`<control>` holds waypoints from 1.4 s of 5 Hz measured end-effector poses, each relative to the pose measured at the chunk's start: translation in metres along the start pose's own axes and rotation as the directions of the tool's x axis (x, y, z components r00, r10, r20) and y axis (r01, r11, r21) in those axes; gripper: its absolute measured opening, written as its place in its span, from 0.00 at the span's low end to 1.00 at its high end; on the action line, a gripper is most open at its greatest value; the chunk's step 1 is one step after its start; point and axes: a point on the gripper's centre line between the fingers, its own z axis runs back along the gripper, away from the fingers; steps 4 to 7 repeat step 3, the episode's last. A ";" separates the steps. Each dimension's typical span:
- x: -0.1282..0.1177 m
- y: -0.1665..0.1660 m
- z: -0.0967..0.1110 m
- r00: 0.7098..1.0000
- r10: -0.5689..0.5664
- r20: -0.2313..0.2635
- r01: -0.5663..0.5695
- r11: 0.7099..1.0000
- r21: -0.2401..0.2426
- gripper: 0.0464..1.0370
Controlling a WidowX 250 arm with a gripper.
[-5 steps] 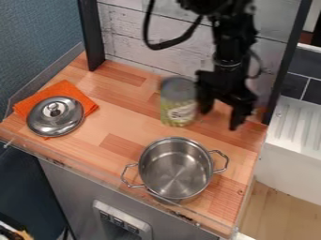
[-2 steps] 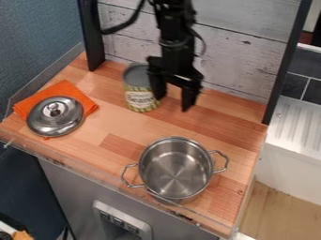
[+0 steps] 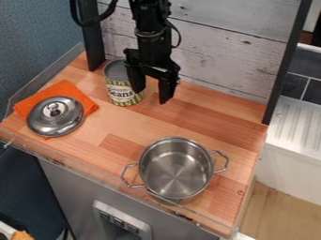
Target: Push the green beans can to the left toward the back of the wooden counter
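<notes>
Leftward and farther back, the food can point(image 3: 119, 87) has shifted with the gripper point(image 3: 151, 96), fingers apart beside it; the apparent pushing step calls for gentle, low contact.

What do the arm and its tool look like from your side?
The arm is black, with blocky joint segments and a black cable looping off its side. Its tool is black too, with two thick, straight fingers below a wide crosspiece.

1 can point(image 3: 123, 91) beside the pincer point(image 3: 150, 93)
</notes>
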 end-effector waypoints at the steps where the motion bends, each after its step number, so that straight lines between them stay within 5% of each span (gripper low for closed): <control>1: -0.001 0.001 0.013 1.000 0.011 0.029 -0.011 1.000 0.000 0.96; 3: 0.007 -0.033 0.062 0.992 -0.021 0.124 0.018 1.000 0.018 0.96; 7: 0.007 -0.033 0.062 0.992 -0.021 0.124 0.018 1.000 0.018 0.96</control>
